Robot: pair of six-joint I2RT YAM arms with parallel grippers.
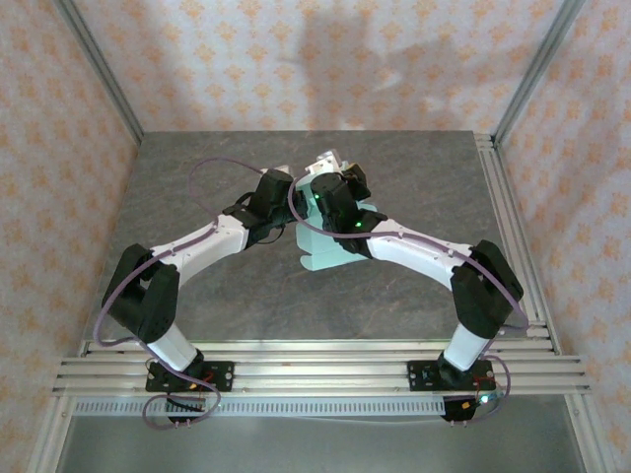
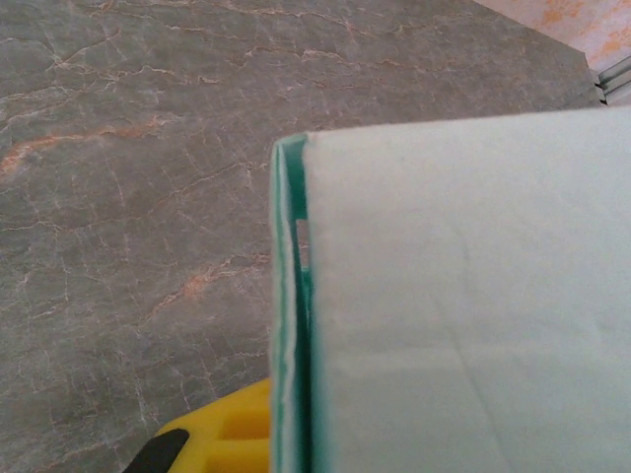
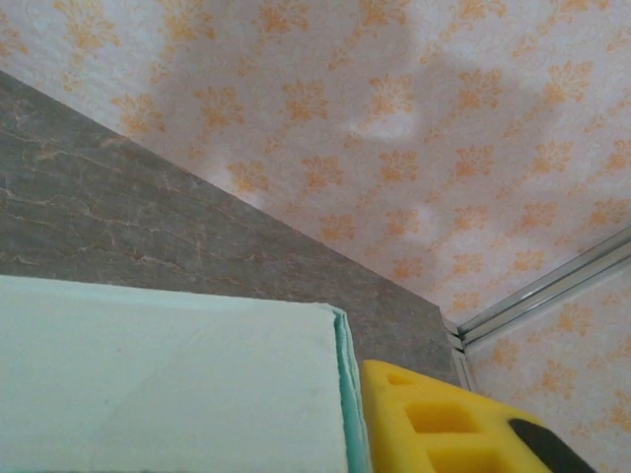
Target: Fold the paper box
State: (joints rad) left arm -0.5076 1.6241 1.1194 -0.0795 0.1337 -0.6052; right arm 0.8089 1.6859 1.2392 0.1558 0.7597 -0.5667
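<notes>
Operator: Arms, left to right: what is the left arm (image 1: 197,241) doing?

Observer: It is reaching from the near left corner toward the middle of the worktop (image 1: 434,187). The left tool (image 1: 286,183) is meeting the paper box (image 1: 330,248) from the left.

Operator: How are its jaws standing?

Observer: They are pressing together on the card. In the left wrist view, one yellow finger (image 2: 232,434) is lying right against a doubled edge of the paper box (image 2: 463,296). The pale mint panel is covering the tool's other side.

Operator: Where is the box sitting?

Observer: It is showing around the middle of the worktop, well apart from both side edges. From above, a broad mint panel is spreading toward the near edge under the right arm (image 1: 424,258). I cannot tell whether it is touching the surface.

Operator: And the right tool (image 1: 333,179)?

Observer: It is reaching in from the near right corner and sitting just beside the left tool, over the box's far part. In the right wrist view, a yellow finger (image 3: 444,424) is lying just beside the card's edge (image 3: 168,384). The worktop's far edge and the patterned wall (image 3: 394,118) are showing behind it. The gap between the jaws is not showing, so I cannot tell whether they are apart or together.
</notes>
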